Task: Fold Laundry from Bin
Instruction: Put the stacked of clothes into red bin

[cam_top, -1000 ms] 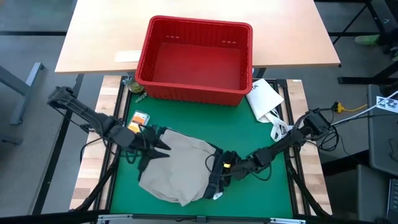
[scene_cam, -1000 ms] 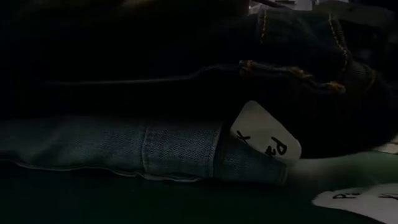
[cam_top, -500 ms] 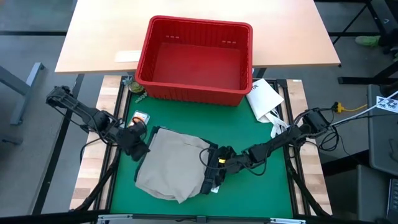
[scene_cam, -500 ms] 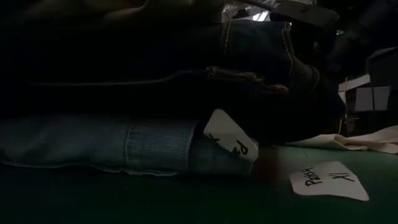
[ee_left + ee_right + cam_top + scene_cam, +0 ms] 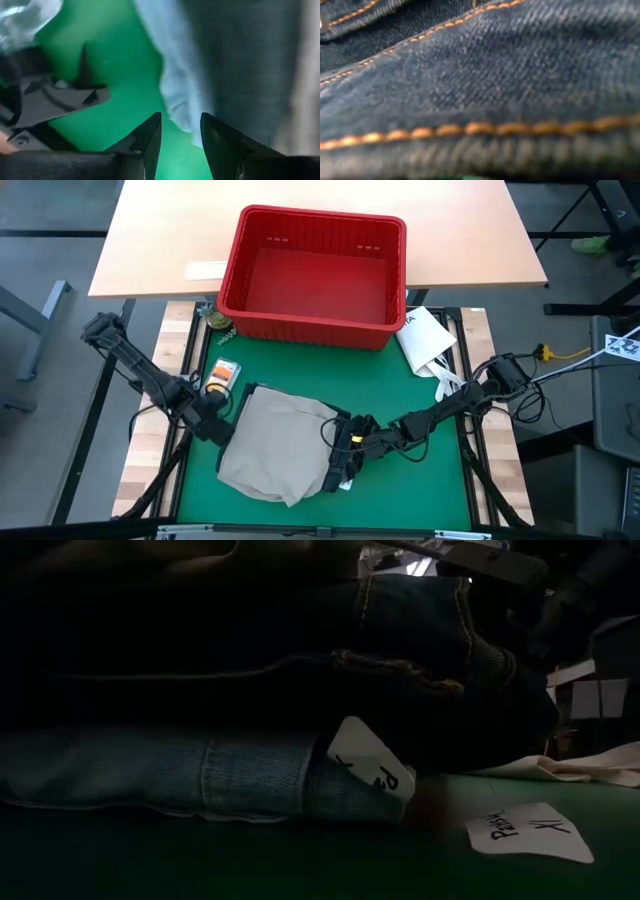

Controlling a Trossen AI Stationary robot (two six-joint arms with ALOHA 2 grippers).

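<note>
Left gripper [image 5: 212, 425], jaws apart and empty, has withdrawn to the stack's left edge at lower left; right gripper [image 5: 345, 450], state indeterminate, presses the laundry [image 5: 280, 445]. Folding nearly complete; the bin [image 5: 315, 325] stands emptied.

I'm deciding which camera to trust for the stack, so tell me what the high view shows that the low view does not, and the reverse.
Only the high view shows the bright red ribbed plastic bin, empty, the tan khaki trousers on top of the pile, the left gripper at the pile's left edge, and the right gripper at its right edge.

Only the low view shows the dark blue denim jeans lying on a lighter blue denim garment, with a handwritten white paper tag between them.

Both show the green table mat.
</note>
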